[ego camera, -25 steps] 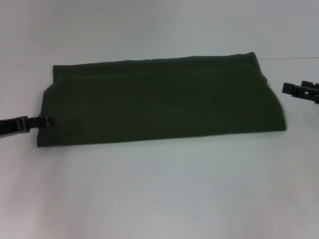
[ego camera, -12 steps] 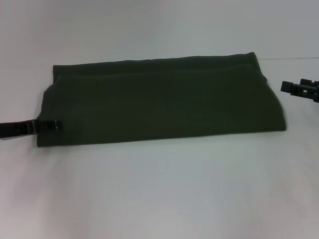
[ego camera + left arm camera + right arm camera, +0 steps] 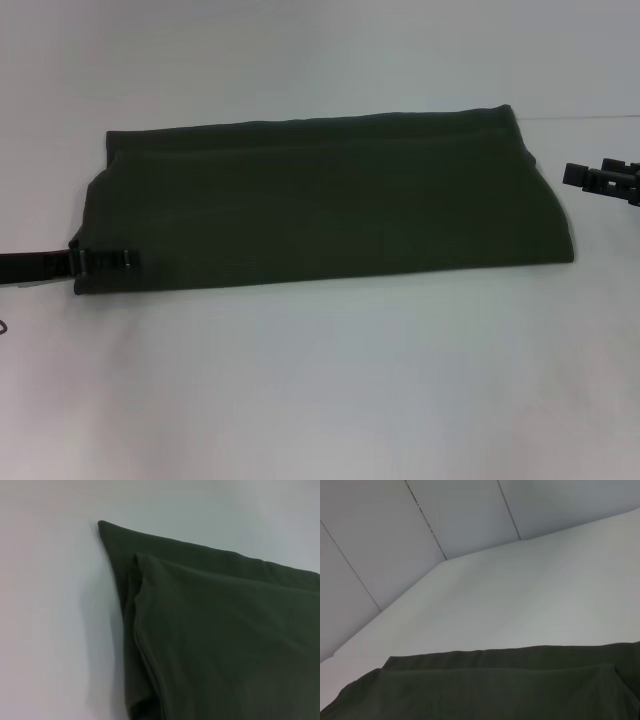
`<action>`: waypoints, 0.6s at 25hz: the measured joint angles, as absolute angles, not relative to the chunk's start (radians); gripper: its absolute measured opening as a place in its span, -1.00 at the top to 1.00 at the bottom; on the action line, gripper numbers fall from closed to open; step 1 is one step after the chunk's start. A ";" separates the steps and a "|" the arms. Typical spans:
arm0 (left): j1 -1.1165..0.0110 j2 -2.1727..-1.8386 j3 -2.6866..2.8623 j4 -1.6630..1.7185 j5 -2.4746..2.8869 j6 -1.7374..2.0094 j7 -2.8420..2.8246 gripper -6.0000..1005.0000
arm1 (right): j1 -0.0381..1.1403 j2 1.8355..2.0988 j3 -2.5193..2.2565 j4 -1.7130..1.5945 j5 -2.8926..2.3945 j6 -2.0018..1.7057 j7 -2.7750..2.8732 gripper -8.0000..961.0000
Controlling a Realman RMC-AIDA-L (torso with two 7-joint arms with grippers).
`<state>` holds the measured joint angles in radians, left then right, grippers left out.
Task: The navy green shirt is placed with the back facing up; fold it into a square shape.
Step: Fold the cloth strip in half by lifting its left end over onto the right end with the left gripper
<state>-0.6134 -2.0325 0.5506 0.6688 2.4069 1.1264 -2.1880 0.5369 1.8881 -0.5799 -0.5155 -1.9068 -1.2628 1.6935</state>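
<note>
Olive-green knit, the navy green shirt (image 3: 325,200) lay as a long folded band across the frame's middle on the white desk (image 3: 320,400), the left claw (image 3: 110,260) reaching over its lower-left corner, grip state untellable, the right claw (image 3: 598,178) idle at right edge; next, seemingly, an end-over-end fold.
</note>
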 joint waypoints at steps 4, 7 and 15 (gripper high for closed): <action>-0.614 -2.033 0.551 0.669 2.408 1.137 -2.186 -0.80 | 0.537 1.888 -0.580 -0.515 -1.907 -1.263 1.693 -0.94; -0.614 -2.033 0.551 0.669 2.408 1.138 -2.185 -0.76 | 0.537 1.888 -0.581 -0.515 -1.908 -1.262 1.693 -0.94; -0.613 -2.033 0.551 0.669 2.408 1.134 -2.183 -0.60 | 0.541 1.889 -0.581 -0.515 -1.919 -1.260 1.696 -0.94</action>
